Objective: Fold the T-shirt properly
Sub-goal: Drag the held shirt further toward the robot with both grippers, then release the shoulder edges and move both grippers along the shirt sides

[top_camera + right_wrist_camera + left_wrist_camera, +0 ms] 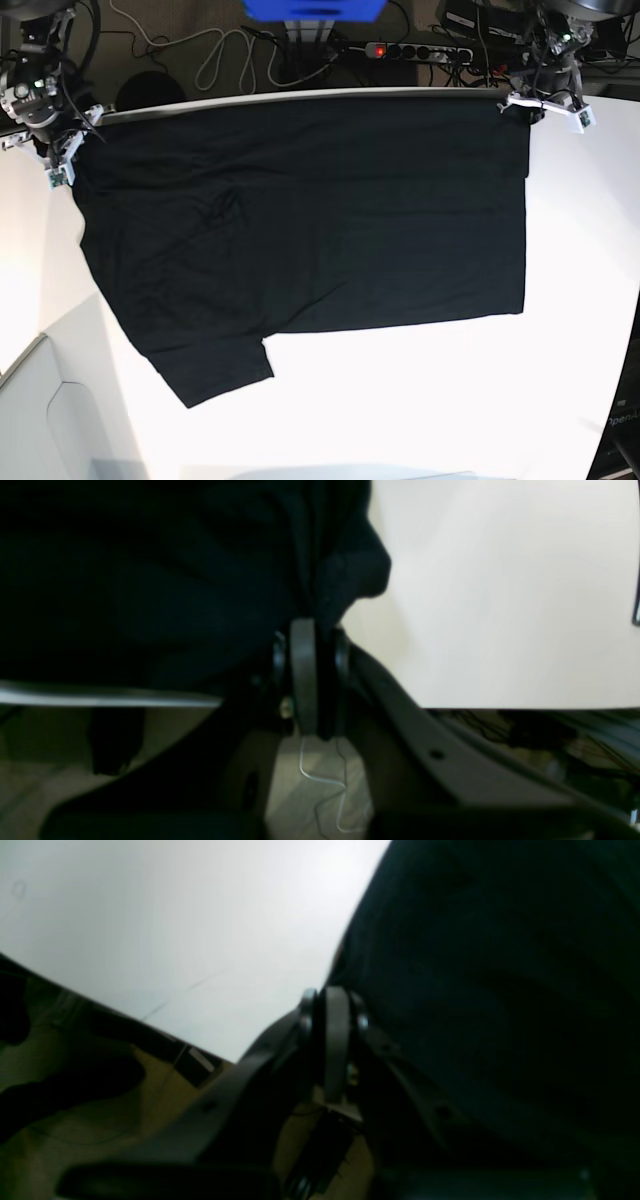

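The black T-shirt (300, 220) lies spread, plain side up, on the white table (450, 400), its far edge along the table's back edge. One short sleeve sticks out at the front left. My left gripper (525, 108) is at the back right corner of the cloth and is shut on it. In the left wrist view the left gripper (336, 1007) has its jaws together against the dark T-shirt (500, 990). My right gripper (72, 150) pinches the back left corner. The right wrist view shows the right gripper (315, 630) shut on a fold of the T-shirt (150, 580).
Behind the table's back edge lie a power strip (415, 50) with a red light, loose cables (220, 55) and a blue object (315, 10). Bare white table (150, 915) shows beside the cloth in the left wrist view, and more table (500, 605) in the right wrist view.
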{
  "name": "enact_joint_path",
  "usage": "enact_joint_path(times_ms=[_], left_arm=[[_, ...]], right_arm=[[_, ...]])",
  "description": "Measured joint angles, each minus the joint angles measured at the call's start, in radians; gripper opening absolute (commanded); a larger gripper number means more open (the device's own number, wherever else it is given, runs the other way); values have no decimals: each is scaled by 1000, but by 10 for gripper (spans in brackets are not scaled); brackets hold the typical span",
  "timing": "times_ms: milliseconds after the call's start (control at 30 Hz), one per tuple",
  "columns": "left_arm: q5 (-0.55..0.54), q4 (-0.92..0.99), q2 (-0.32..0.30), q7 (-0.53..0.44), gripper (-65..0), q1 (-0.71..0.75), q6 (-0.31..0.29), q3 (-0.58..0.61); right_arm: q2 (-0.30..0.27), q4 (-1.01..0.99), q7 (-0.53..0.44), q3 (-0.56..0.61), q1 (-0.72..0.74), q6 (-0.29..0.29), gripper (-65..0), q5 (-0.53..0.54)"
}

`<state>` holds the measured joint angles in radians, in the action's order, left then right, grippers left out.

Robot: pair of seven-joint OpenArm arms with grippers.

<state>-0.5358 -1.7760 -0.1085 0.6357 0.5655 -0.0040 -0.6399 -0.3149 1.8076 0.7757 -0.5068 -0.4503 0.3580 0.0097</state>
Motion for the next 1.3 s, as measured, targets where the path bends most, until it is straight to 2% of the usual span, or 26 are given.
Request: enact_joint_path(times_ms=[133,267,400,500,667,733,1000,1133,1300], left_arm=[[0,0,-2,2,-650,0,0,0],[0,0,-2,1,-650,0,0,0],[-7,0,11,5,-516,-1,0,-41],[2,0,14,4,-486,2,5,-78],[0,-14,17,9,-483,0,0,-100],[1,-45,18,9,-482,0,0,-120],[1,-137,18,8,-481,-29,2,-175],[5,-135,11,13,-477,-99,3,-187],[12,-130,2,18,-386,-201,2,-182]], right_arm=[[25,0,11,-45,-16,0,-648,-6],[27,0,7,-50,-16,0,-645,-5],[27,0,10,-49,-26,0,-635,-5],[26,0,6,-47,-24,0,-550,-6],[25,0,8,-47,-25,0,-306,-6],[24,19,11,-47,-26,0,-257,-9],[24,139,10,-49,-15,0,-250,-6],[27,131,14,-47,75,0,-247,-6],[23,26,29,6,274,2,-244,-3]])
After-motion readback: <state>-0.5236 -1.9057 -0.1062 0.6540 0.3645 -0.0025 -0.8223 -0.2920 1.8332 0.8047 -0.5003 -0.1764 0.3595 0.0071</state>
